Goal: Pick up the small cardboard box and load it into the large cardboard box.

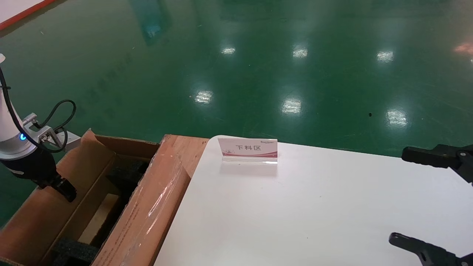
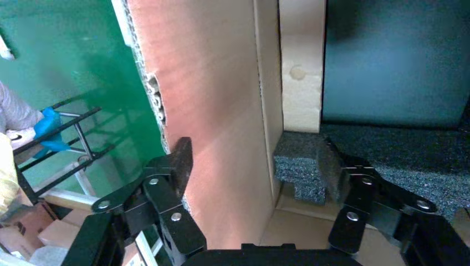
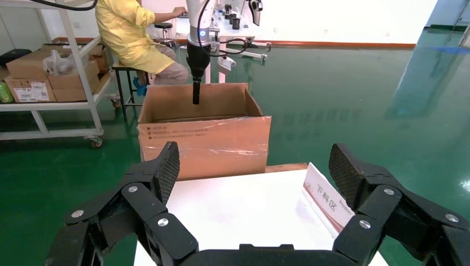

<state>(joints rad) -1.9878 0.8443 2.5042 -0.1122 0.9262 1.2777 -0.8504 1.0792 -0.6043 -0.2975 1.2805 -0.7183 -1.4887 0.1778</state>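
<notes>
Since no small cardboard box shows on the table [image 1: 295, 214], we start with what the fingers have to hand.

Head view. The large cardboard box [image 1: 155, 207] stands open at about 8 o'clock from the table's middle, its taped flap leaning on the table edge. Its long axis runs from 7 toward 1 o'clock. Black foam [image 1: 125, 173] lines the inside. A pale tan panel [image 1: 99, 218] lies low in the cavity; we cannot tell whether it is the small box or the carton's own floor. The left gripper [image 1: 64, 190] hangs over the far flap at 9 o'clock, pointing down. The right gripper [image 1: 410, 197] sits at 3 o'clock over the table's edge, spread wide and empty. A small sign [image 1: 247, 149] stands near the far left corner of the table.

Left wrist view. The left fingers [image 2: 180, 160] are wide apart with nothing gripped. They straddle the carton wall: one lies outside over the green floor, the other inside above a foam block [image 2: 299, 160]. A pale cardboard strip [image 2: 302, 66] stands beside a dark panel deeper in.

Right wrist view. The right fingers [image 3: 166, 166] are fully open and hold nothing. The table between them is bare but for the sign, and the carton lies beyond the table's far end with the left arm above it.

Judgement: the left arm is nearer the carton. The wall between its fingers is the edge to clear, and the open room is straight up. The right has free table all round.
</notes>
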